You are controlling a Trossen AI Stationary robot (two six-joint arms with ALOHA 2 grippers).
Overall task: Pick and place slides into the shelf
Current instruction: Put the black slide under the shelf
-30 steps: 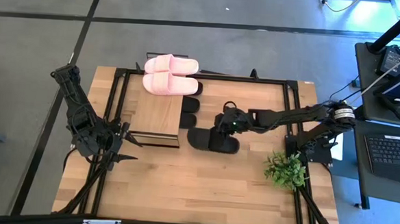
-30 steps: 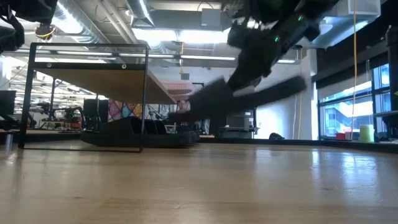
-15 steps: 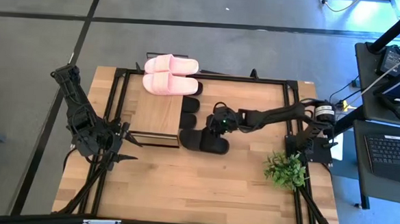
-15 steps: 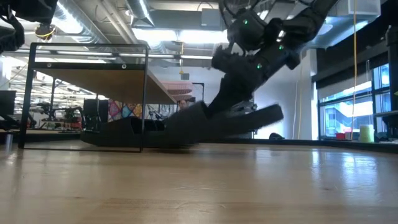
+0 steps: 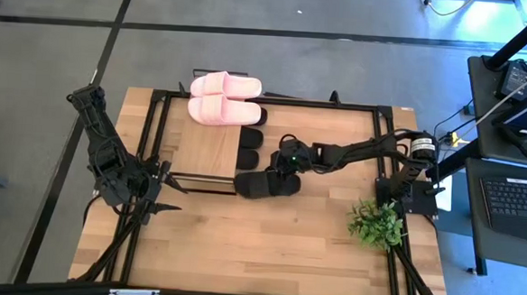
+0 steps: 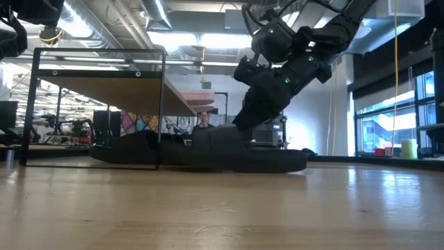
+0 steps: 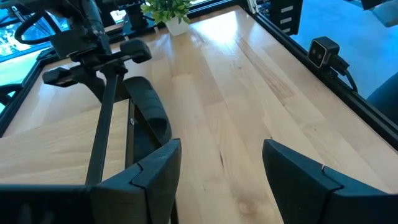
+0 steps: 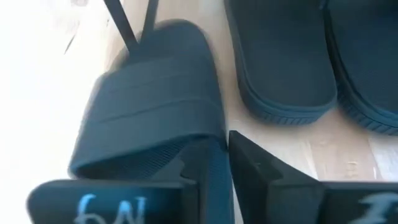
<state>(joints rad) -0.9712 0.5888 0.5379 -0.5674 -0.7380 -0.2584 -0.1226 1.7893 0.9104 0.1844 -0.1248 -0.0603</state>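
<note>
Your table [image 5: 267,247] carries the shelf [image 5: 207,149] at its 10 o'clock, pink slides [image 5: 223,98] on the shelf's far end. Your right gripper [image 5: 285,167] has its jaws nearly pressed together, pinching the edge of a black slide [image 5: 263,184] that lies flat on the wood at the shelf's 3 o'clock, toe just beside the frame. Two more black slides [image 8: 280,62] lie just beyond it. Your left gripper [image 5: 162,192] waits at the shelf's 7 o'clock, jaws spread wide, holding nothing. A plant [image 5: 377,223] stands at the table's 4 o'clock.

Robotics lab (caged table [image 5: 267,247], monitors)
</note>
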